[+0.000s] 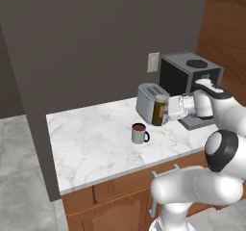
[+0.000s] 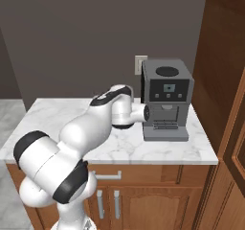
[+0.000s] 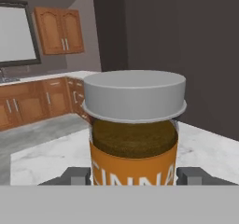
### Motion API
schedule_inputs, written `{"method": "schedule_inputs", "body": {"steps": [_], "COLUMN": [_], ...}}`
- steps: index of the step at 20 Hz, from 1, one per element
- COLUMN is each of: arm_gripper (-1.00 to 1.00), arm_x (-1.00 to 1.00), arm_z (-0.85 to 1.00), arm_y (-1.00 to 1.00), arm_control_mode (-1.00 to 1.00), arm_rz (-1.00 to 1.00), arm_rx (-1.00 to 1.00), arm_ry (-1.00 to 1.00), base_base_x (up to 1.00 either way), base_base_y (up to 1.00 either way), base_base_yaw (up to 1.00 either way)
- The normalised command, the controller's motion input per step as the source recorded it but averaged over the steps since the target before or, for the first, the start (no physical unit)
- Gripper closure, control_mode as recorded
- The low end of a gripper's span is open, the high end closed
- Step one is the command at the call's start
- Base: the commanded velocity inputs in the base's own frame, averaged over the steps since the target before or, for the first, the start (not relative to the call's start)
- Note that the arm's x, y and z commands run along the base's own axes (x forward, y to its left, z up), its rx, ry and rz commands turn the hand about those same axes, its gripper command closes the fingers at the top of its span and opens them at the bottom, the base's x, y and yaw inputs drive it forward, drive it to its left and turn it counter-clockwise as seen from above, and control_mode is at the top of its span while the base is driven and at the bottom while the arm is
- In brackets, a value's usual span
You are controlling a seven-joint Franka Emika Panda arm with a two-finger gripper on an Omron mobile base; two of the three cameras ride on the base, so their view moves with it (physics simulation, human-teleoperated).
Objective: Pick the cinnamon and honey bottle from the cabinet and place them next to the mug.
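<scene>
Just above the marble counter [image 1: 91, 138], close in front of the hand camera, the cinnamon [image 3: 134, 125] sits upright between the two dark fingertips [image 3: 77, 175], its grey lid level and its orange label band facing the lens. The gripper [image 1: 162, 110] is clenched on the jar from either side, low on the body near the label, so the cinnamon is in the robot's grasp and not resting on anything that can be seen. In the left base view the jar hangs in front of the silver toaster [image 1: 150, 100], and the mug [image 1: 140, 133] stands a little nearer the counter's front edge, close to the jar but apart from it, with dark liquid inside. Behind the toaster is the black coffee machine [image 2: 165, 97], and beyond that the grey wall with its outlet plate [image 1: 153, 61]. The reddish-brown cabinet [image 2: 225, 80] rises at the right of the counter. The honey bottle cannot be found in these pictures.

My judgement is that the carry is nearly over and the set-down beside the mug comes next. The risks lie in the crowding: coming down too close could knock the mug and spill it, a swing wide could clip the toaster, and letting go while the jar is above the marble could tip it over
</scene>
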Motion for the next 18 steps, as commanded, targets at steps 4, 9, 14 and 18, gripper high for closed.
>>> {"method": "schedule_inputs", "body": {"steps": [4,9,14,18], "arm_gripper": [1.00,1.00,1.00,1.00], "arm_x": [0.00,0.00,0.00,0.00], "arm_z": [-0.45,-0.38,-0.19,-0.06], "arm_y": [0.00,0.00,0.00,0.00], "arm_control_mode": [-1.00,-1.00,-1.00,-1.00], "arm_rz": [0.00,0.00,0.00,0.00], "arm_rx": [0.00,-0.03,-0.03,-0.05], "arm_ry": [-0.02,-0.06,-0.12,-0.12], "base_base_x": [0.00,0.00,0.00,0.00], "base_base_y": [0.00,0.00,0.00,0.00], "base_base_yaw": [0.00,0.00,0.00,0.00]}}
